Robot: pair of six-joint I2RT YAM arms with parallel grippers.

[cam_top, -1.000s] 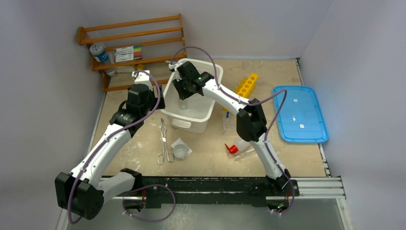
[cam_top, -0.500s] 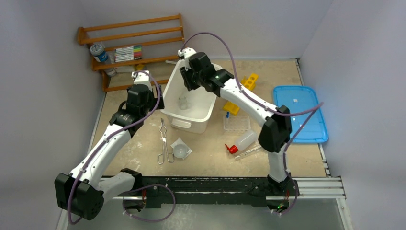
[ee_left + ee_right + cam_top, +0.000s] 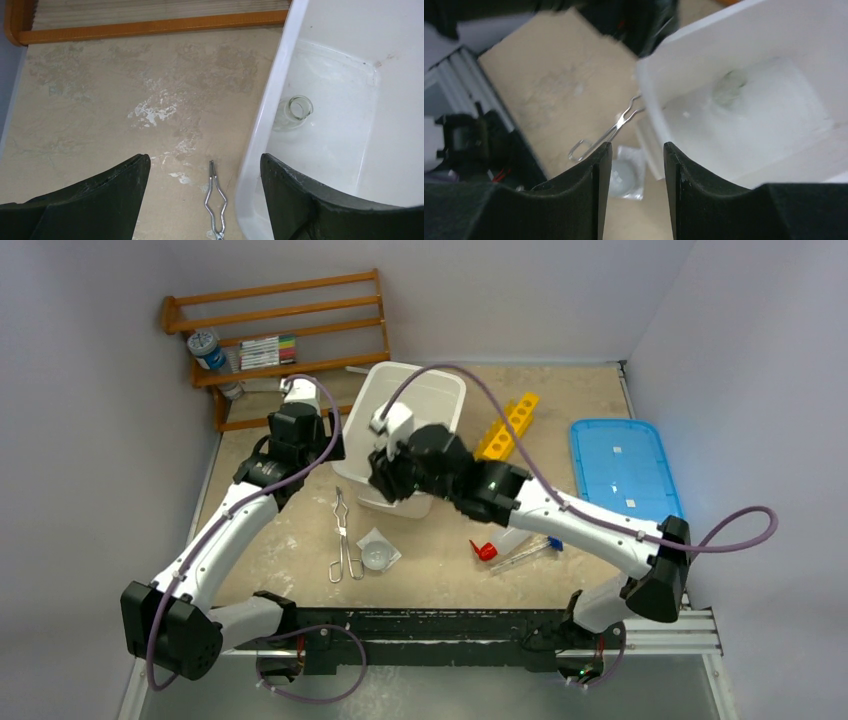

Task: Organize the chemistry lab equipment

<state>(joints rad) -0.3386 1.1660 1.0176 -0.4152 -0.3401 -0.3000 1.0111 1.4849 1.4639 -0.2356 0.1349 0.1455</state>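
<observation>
My left gripper [image 3: 205,159] hangs spread wide and empty astride the left wall of the white tub [image 3: 272,115]. The tiny clear glass jar [image 3: 298,109] sits inside the tub just past its right finger, and the metal scissor-handled tongs [image 3: 215,200] lie on the table below the gap between its fingers. My right gripper [image 3: 636,147] hovers at the tub's near rim, fingers parted a little with nothing between them, the jar off to one side in the tub and the round clear dish in packet [image 3: 626,175] on the table past its fingertips.
</observation>
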